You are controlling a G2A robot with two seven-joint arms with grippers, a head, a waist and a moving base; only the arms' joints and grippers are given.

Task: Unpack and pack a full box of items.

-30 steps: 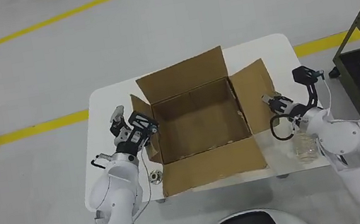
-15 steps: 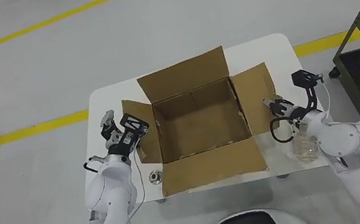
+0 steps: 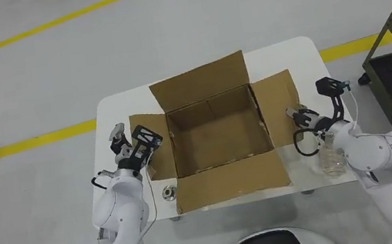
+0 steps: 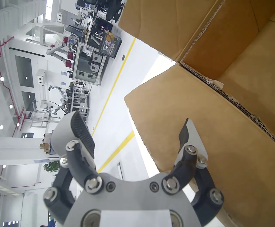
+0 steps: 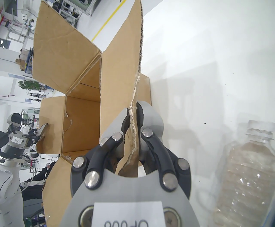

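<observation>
Since a second ago the left flap (image 3: 153, 133) is being swung out and down from near-upright, and the left claw (image 3: 133, 135) is being carried outward with it, away from the wall of the box (image 3: 209, 108); on the other side hardly anything is being shifted. So right now the box is being kept in the middle of the table (image 3: 123, 107) with all four flaps splayed. Its inside looks bare, so at a guess the unpacking half is being wrapped up, if it isn't done already. The left claw is being held with its fingers wide apart, the free edge of the left flap running between them and nothing being pinched. Probably the flap is being stopped from springing back up that way, though whether cardboard is actually being touched can't be told. The right claw (image 5: 134, 111) is being kept clamped on the ragged edge of the right flap (image 5: 120, 71), cardboard squeezed between both pads, which reads like the opening is being held wide for whatever goes in next. A clear bottle (image 3: 333, 160) is being left on the table just beside the right arm, outside the box and lying on its side. A small round thing (image 3: 167, 194) is being left by the box's near corner on the left arm's side. Guessing those two are being kept handy for repacking.
</observation>
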